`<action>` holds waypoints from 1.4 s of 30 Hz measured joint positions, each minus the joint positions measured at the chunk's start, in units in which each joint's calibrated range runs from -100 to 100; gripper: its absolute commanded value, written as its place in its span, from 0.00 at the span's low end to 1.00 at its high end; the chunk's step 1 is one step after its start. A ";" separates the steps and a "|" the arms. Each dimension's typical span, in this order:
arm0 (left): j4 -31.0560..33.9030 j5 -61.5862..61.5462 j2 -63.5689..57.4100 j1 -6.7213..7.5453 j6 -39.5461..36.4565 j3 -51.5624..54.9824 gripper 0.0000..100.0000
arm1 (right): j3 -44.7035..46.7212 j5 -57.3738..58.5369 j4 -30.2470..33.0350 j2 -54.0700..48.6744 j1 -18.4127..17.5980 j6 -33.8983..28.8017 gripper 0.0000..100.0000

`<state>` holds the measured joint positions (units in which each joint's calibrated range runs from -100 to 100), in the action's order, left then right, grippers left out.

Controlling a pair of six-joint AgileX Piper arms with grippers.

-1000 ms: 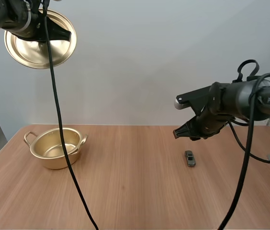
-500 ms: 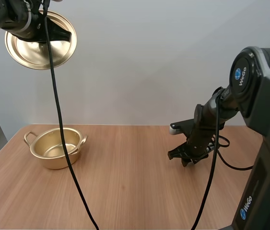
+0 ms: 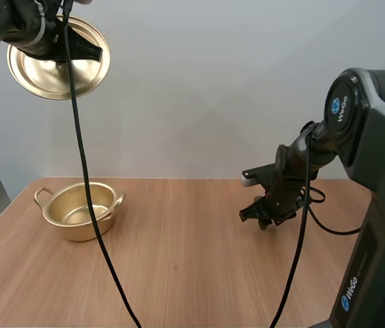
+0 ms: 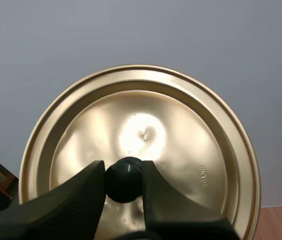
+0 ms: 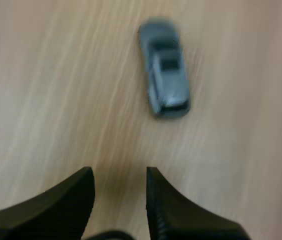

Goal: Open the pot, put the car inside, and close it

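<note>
High up on the far left, my left gripper held the gold lid by its round black knob. My two fingers pinched the knob between their tips. The lid was tipped up on its edge, with its knob side turned toward my fingers.

Down on the wooden table, on the left side, sat the gold pot. It was open, with its two small handles sticking out at the sides.

Well apart from the pot, on the right side of the table, my right gripper hung low over the wood. Its fingers stood a little way apart and held nothing. The little grey car lay on the table just past my fingertips. It was not touching them. It lay long-ways, running away from my fingers.
</note>
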<state>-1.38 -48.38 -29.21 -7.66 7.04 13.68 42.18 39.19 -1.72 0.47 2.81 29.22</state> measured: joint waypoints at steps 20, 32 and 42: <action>0.00 -3.31 0.00 0.00 1.20 0.00 0.00 | -8.31 2.25 0.41 2.84 0.00 1.29 0.70; 0.00 -4.08 0.00 0.00 1.51 0.00 0.00 | -8.34 -7.22 5.30 4.59 0.00 1.05 0.74; 0.00 -4.08 0.00 0.00 1.51 0.00 0.00 | -8.34 -9.78 5.19 7.85 0.00 1.05 0.76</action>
<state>-1.38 -52.46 -29.21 -7.66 8.55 13.68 33.84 29.42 3.47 8.31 2.81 30.27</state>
